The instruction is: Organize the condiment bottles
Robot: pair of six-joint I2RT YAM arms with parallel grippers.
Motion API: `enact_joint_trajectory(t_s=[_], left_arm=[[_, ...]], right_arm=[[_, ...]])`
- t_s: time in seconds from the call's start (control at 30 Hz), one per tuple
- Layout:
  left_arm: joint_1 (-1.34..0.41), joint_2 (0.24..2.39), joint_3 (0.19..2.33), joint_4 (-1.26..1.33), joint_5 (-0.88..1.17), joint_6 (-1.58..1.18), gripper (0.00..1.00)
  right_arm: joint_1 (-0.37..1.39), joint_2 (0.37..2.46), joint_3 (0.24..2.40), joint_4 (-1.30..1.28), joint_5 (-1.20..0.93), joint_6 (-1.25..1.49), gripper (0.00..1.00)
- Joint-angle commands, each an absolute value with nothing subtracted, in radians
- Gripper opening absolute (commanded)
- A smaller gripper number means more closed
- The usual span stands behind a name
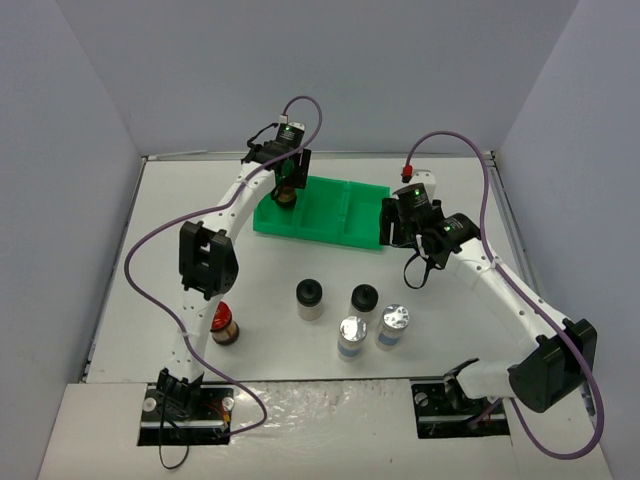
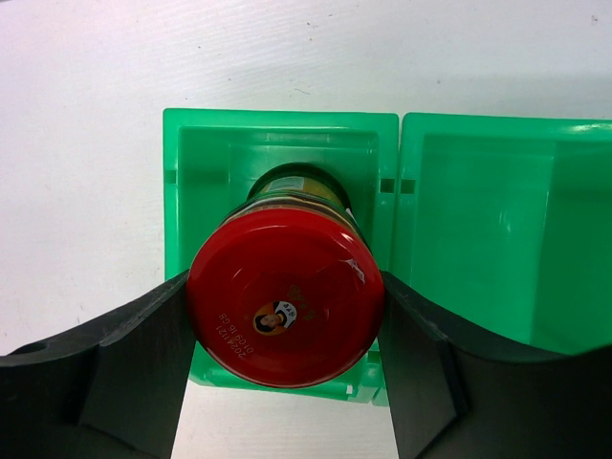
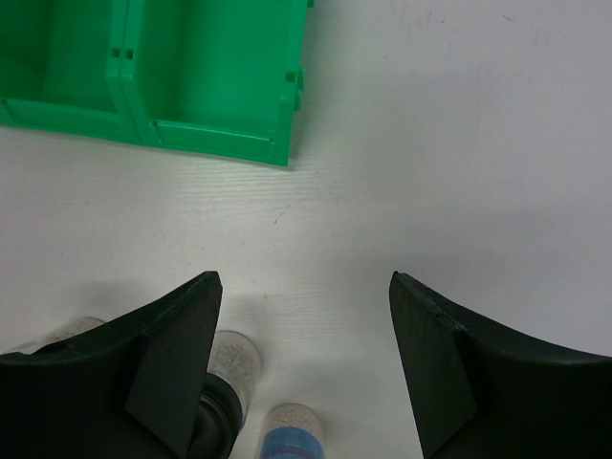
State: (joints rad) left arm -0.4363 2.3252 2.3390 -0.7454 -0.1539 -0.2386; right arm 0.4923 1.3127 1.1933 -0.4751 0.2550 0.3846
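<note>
My left gripper (image 1: 287, 188) is shut on a red-capped jar (image 1: 286, 198) of dark brown contents, held upright with its base inside the left compartment of the green tray (image 1: 345, 208). In the left wrist view the fingers (image 2: 143, 354) press both sides of the red cap (image 2: 285, 296). A second red-capped jar (image 1: 224, 325) stands by the left arm. Two black-capped jars (image 1: 310, 298) (image 1: 364, 298) and two silver-capped jars (image 1: 352, 338) (image 1: 392, 326) stand in the middle. My right gripper (image 1: 400, 228) is open and empty by the tray's right end.
The right wrist view shows the tray's right compartment (image 3: 210, 86) ahead, with a pale jar (image 3: 234, 359) and a blue-labelled jar (image 3: 292, 432) below my open right gripper (image 3: 301, 287). Grey walls enclose the table on three sides. Purple cables loop above both arms.
</note>
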Motion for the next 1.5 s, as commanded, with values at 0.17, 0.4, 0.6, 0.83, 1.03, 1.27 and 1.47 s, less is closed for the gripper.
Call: enact_joint_trajectory(t_s=[0.17,0.4,0.6,0.83,1.03,1.27,1.47], left_arm=[[-0.425,2.266,2.379,-0.612,-0.178,-0.225,0.00],[-0.423,2.264,2.355,-0.597,-0.181,-0.222,0.20],[-0.424,2.255,2.334,-0.584,-0.192,-0.214,0.61],[-0.422,2.243,2.321,-0.570,-0.211,-0.204,0.82],[-0.423,2.236,2.312,-0.564,-0.222,-0.195,0.85],[-0.425,2.158,2.294,-0.575,-0.265,-0.187,0.86],[-0.450,1.992,2.167,-0.720,-0.345,-0.275,0.86]], right_arm=[[0.493,1.268,1.179,-0.454,0.291,0.397,0.68],[0.494,1.268,1.175,-0.453,0.293,0.397,0.68],[0.492,1.271,1.169,-0.450,0.291,0.396,0.69],[0.493,1.271,1.171,-0.449,0.292,0.394,0.72],[0.494,1.272,1.170,-0.449,0.293,0.393,0.74],[0.494,1.266,1.172,-0.448,0.296,0.393,0.75],[0.493,1.250,1.172,-0.449,0.301,0.395,0.75]])
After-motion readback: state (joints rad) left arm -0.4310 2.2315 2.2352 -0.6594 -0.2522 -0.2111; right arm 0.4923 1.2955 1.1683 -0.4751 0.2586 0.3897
